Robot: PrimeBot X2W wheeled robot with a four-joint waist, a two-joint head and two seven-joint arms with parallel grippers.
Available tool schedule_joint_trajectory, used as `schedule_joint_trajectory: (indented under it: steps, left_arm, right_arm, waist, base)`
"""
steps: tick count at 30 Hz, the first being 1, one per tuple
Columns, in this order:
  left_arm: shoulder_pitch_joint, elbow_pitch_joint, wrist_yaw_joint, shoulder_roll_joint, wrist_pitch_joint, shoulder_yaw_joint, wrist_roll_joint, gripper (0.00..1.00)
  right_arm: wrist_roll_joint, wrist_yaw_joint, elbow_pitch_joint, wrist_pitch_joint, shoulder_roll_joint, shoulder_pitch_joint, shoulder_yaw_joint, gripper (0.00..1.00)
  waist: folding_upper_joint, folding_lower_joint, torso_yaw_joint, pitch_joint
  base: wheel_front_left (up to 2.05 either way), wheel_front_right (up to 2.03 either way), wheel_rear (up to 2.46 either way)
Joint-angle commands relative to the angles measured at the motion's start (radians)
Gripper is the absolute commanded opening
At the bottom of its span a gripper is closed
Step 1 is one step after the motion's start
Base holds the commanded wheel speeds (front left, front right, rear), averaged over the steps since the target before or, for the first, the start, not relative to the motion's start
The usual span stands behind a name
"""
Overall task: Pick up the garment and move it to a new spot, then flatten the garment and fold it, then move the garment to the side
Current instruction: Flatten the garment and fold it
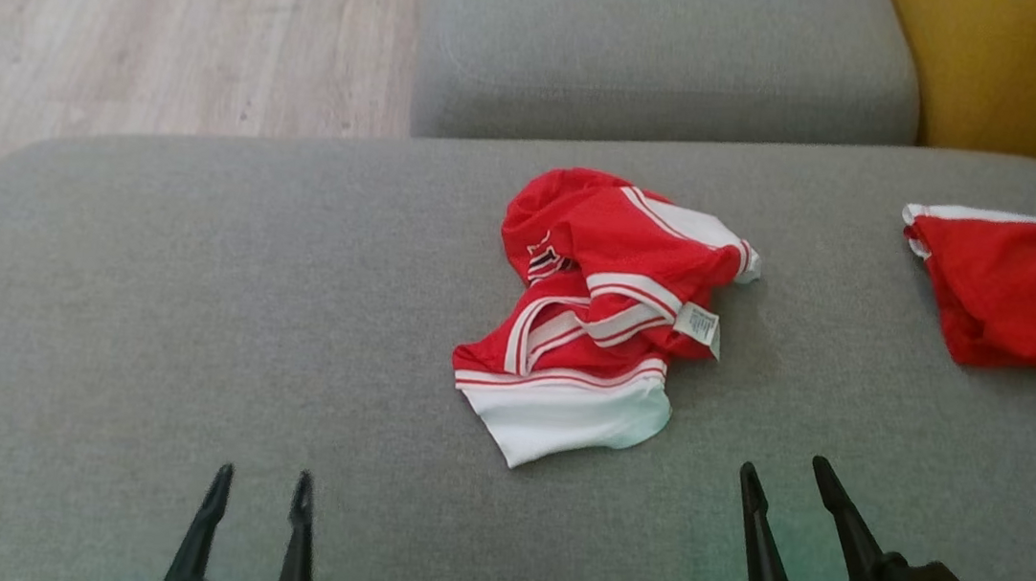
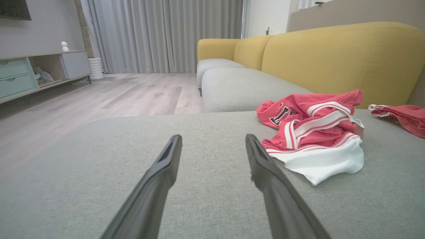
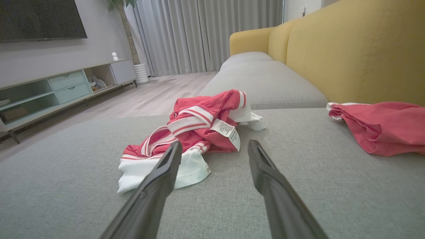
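We are at the very start: the first step, picking up the garment, is not yet done. The garment (image 1: 592, 318) lies in a crumpled heap in the middle of the grey sofa seat (image 1: 190, 295). It is red with white stripes, with a wide white band (image 1: 562, 420) on the side nearest us. Nothing is touching it.

Our left gripper (image 1: 265, 474) hangs low over the seat, well off to the left of the heap. Its two fingers are spread wide and hold nothing. Our right gripper (image 1: 786, 465) is closer, near the white band and a bit to its right. Its fingers are wide apart too, and empty.

Another red cloth (image 1: 1018, 295) lies further right, apart from our heap. We think we should leave it alone.

Next, we think, a gripper has to reach forward to the heap, come down on a raised fold and pinch shut. The right one has the shorter way. The cloth is soft and bunched, so we must grab enough of it that it lifts in one piece and does not slip out. Then we can carry it to a bare part of the seat, like the wide left side.
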Motion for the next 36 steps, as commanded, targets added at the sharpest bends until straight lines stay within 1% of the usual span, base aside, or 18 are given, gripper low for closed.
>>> schedule_joint_trajectory:
  steps: [1,9,12,16,20,28,31,34,35,36]
  left_arm:
    - [-0.087,-0.012,-0.009,-0.009,-0.005,0.013,0.009,1.00]
    - [-0.260,0.112,-0.057,-0.009,-0.005,-0.045,0.077,1.00]
    - [-0.362,0.215,-0.095,-0.008,-0.005,-0.083,0.101,1.00]
    - [-0.500,0.366,-0.119,-0.008,-0.005,-0.120,0.120,1.00]
    - [-0.625,0.467,-0.114,-0.008,-0.005,-0.147,0.127,1.00]
    - [-0.774,0.559,-0.108,-0.009,-0.005,-0.199,0.097,1.00]
    - [-0.808,0.600,-0.084,-0.008,-0.005,-0.194,0.099,1.00]
    - [-0.827,0.607,-0.058,-0.004,-0.005,-0.184,0.100,1.00]
    - [-0.830,0.606,-0.055,-0.002,-0.005,-0.182,0.099,0.94]
    - [-0.831,0.604,-0.055,-0.001,-0.005,-0.181,0.096,0.49]
  right_arm:
    - [-0.004,-0.001,-0.036,-0.004,-0.003,-0.039,0.026,1.00]
    - [-0.029,-0.001,-0.050,-0.004,-0.003,-0.079,0.036,1.00]
    - [-0.040,-0.001,-0.056,-0.004,-0.003,-0.107,0.035,1.00]
    - [-0.051,-0.001,-0.061,-0.004,-0.003,-0.135,0.037,1.00]
    - [-0.055,-0.001,-0.065,-0.004,-0.003,-0.161,0.043,1.00]
    - [-0.047,-0.001,-0.073,-0.004,-0.003,-0.192,0.050,1.00]
    - [-0.044,-0.001,-0.073,-0.004,-0.003,-0.199,0.056,1.00]
    - [-0.041,-0.001,-0.073,-0.004,-0.003,-0.202,0.057,1.00]
    - [-0.039,-0.001,-0.073,-0.004,-0.003,-0.203,0.057,1.00]
    - [-0.038,-0.001,-0.073,-0.004,-0.003,-0.204,0.056,1.00]
  waist:
    - [0.0000,0.0000,-0.011,0.024]
    - [0.0000,0.0000,-0.058,0.136]
    - [0.0000,0.0000,-0.081,0.193]
    - [0.0000,0.0000,-0.110,0.255]
    - [0.0000,0.0000,-0.142,0.308]
    - [0.0000,0.0000,-0.190,0.370]
    - [0.0000,0.0000,-0.201,0.382]
    - [0.0000,0.0000,-0.207,0.389]
    - [0.0000,0.0000,-0.209,0.390]
    - [0.0000,0.0000,-0.210,0.390]
  base:
    - [0.00,0.00,0.00]
    - [0.00,0.00,0.00]
    - [0.00,0.00,0.00]
    - [0.00,0.00,0.00]
    - [0.00,0.00,0.00]
    - [0.00,0.00,0.00]
    - [0.00,0.00,0.00]
    - [0.00,0.00,0.00]
    - [0.00,0.00,0.00]
    - [0.00,0.00,0.00]
